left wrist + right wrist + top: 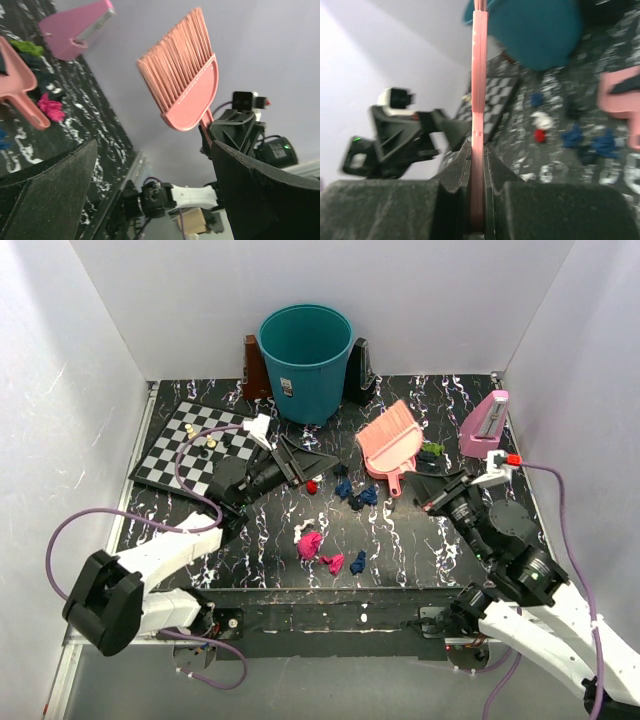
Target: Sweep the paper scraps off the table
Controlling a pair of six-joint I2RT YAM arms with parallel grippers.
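Nearest the arms, magenta and blue paper scraps [310, 543] lie on the table [400, 540], left of centre. More blue wads and one red wad sit further in at mid-table. A green one lies far right, beside the pink dustpan [27, 105].

Left gripper [305, 460]: over mid-table just left of the red wad, jaws spread wide, nothing between them.

Right gripper [477, 150]: fingers clamped on the thin handle of the pink brush [185, 85]. The brush is off the surface, bristles pointing up.

Chessboard [190, 445] with small pieces far left. Teal bin [305, 355] at the far wall, centre.
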